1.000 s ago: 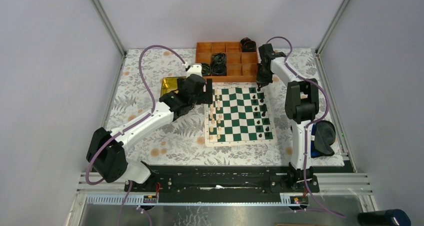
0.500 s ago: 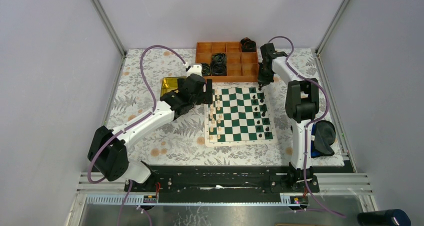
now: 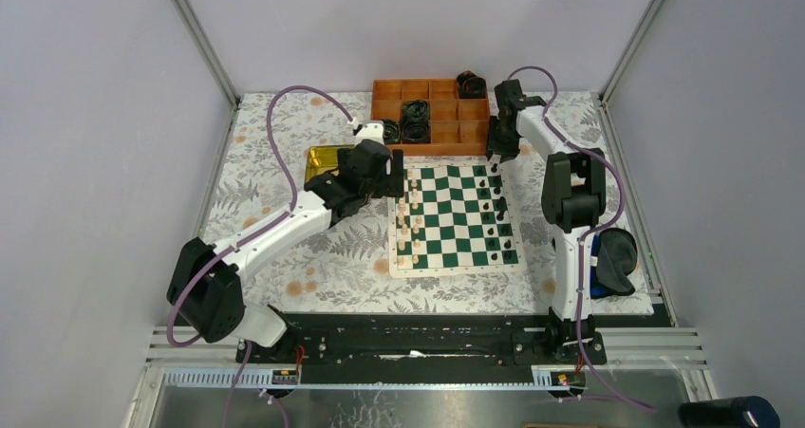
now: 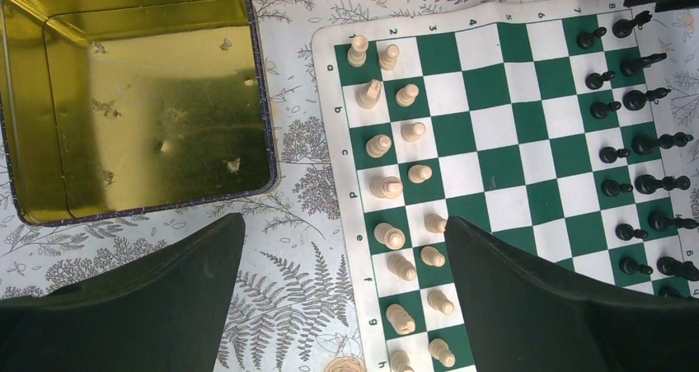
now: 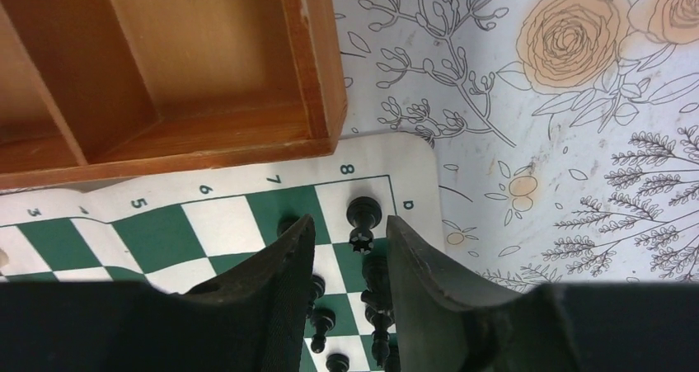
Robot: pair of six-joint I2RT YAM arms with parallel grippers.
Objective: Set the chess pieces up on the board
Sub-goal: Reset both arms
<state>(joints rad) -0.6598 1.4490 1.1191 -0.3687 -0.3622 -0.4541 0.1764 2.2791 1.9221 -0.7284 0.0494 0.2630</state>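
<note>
The board (image 3: 456,221) is a green and white mat. Cream-white chess pieces (image 3: 408,214) stand in two columns along its left side (image 4: 387,186). Black chess pieces (image 3: 496,214) line its right side (image 4: 635,141). My right gripper (image 3: 493,162) hovers low over the far right corner of the board (image 5: 222,219). It is open (image 5: 349,222), and a black rook (image 5: 363,213) stands upright on the corner square between the fingers, free of both. My left gripper (image 3: 399,176) hangs open (image 4: 344,222) above the board's left border, holding nothing.
An orange compartment tray (image 3: 432,141) lies just beyond the board (image 5: 165,83), with dark cable rolls (image 3: 415,120) in it. A shiny yellow tin (image 3: 321,162) sits left of the board (image 4: 148,100). A dark object (image 3: 617,260) lies by the right arm's base.
My right gripper's fingers have spread apart around the black rook at the board's far right corner. The left arm has stayed still.
</note>
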